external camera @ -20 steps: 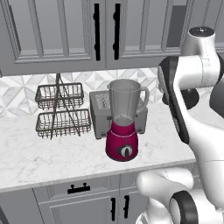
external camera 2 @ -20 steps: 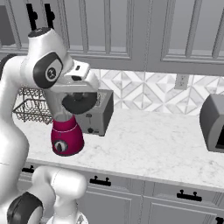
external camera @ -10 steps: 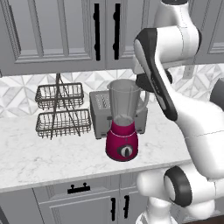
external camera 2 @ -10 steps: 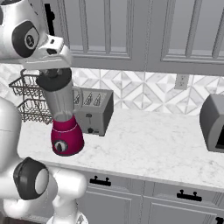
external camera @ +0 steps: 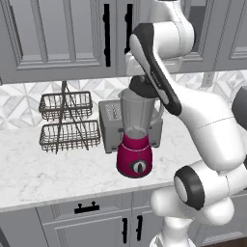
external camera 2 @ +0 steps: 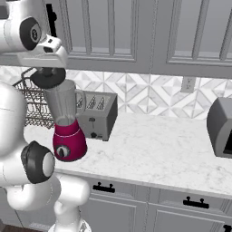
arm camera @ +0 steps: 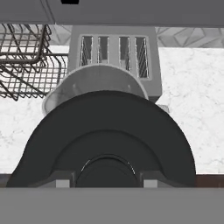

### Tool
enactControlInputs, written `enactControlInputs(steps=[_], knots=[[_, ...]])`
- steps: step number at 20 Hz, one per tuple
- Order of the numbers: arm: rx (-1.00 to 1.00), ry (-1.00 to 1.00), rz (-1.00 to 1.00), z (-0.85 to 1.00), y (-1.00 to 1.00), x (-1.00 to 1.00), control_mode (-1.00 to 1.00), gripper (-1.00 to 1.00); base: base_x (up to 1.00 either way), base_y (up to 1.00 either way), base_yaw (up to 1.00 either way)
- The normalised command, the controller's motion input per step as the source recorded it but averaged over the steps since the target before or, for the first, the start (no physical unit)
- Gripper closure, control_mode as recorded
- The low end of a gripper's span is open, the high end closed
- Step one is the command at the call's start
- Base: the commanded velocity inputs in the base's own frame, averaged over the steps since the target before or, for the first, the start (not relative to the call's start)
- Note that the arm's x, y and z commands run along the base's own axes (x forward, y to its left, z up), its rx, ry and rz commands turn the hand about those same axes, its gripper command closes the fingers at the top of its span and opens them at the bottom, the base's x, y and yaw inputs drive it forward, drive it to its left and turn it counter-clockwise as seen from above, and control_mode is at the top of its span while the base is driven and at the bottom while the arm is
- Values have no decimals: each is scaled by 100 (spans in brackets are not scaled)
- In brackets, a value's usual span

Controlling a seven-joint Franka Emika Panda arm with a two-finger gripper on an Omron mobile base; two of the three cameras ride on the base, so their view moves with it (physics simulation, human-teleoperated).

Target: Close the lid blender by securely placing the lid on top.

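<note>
Right now, your gripper (arm camera: 106, 181) has its two fingers closed on the raised middle of the black lid (arm camera: 107, 113), one on each side. You have the lid up at the mouth of the blender (external camera: 135, 154), covering part of the opening; in the hand view the jar's far rim shows past it. Whether lid and rim touch is hard to tell, perhaps. Behind the blender you have the toaster (external camera 2: 100, 115) close by; to its right, open counter (external camera 2: 149, 145).

Blender (external camera: 135, 155) before the toaster (external camera: 110, 126), right of the baskets (external camera: 70, 135).
</note>
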Motion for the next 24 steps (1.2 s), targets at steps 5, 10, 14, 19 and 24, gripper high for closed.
enactControlInputs(steps=[5,10,14,19,24], knots=[[6,10,-14,-32,6,31,-100,100,0,0,0],[1,2,-11,-39,0,17,-100,100,0,0,0],[1,0,-13,-33,0,8,-100,100,0,0,0],[0,0,-16,-22,0,25,-100,100,0,0,0],[0,0,-16,0,2,49,-100,100,0,0,0]])
